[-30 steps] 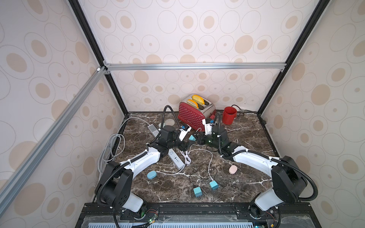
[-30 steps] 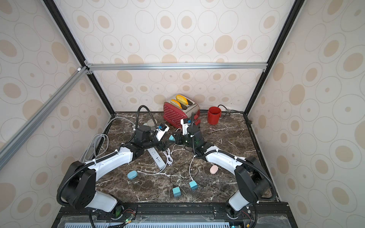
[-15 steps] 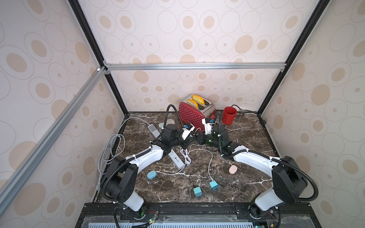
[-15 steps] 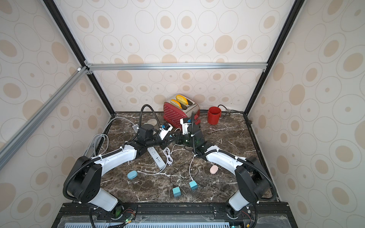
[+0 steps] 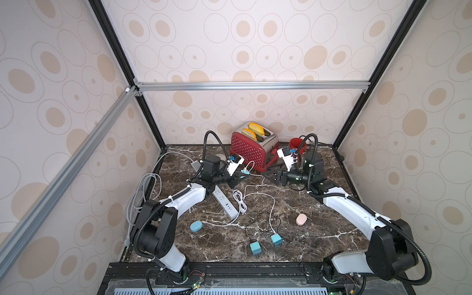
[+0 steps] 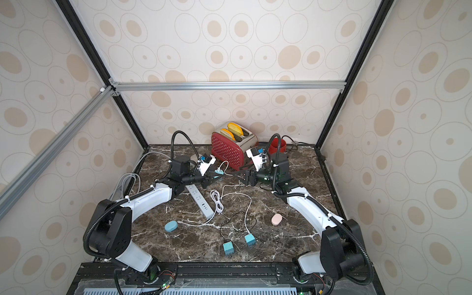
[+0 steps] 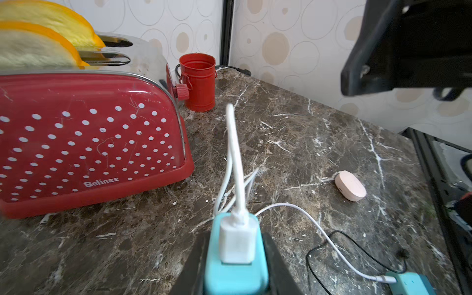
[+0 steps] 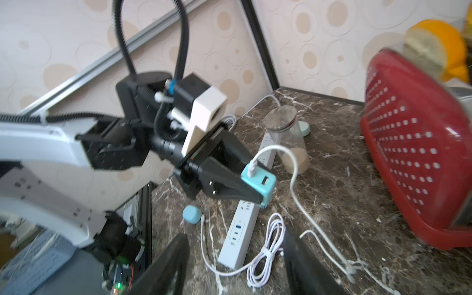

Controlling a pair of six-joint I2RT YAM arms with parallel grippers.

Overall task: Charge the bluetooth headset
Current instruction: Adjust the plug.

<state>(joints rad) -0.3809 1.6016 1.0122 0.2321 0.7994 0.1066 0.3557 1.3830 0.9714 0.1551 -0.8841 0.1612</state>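
— Counting from the front edge, what's there?
— Two teal chargers (image 5: 255,248) on open marble (image 5: 324,229). The blue headset case (image 5: 196,226) and pink headset case (image 5: 301,219) lie well apart. One power strip (image 5: 224,201).
— Grippers?
— The left gripper (image 5: 238,176) clamps a third charger (image 8: 258,182) with a white cable (image 8: 294,178) plugged in. The right gripper (image 5: 268,175) gapes, empty. Behind, the toaster (image 5: 251,153) holds two slices (image 5: 249,133).

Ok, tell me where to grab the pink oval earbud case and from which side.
Grip the pink oval earbud case across its narrow middle, straight from above: it lies flat and low on the marble top, nothing touching it. The open right gripper is likely best; the left gripper is shut on the turquoise charger plug.
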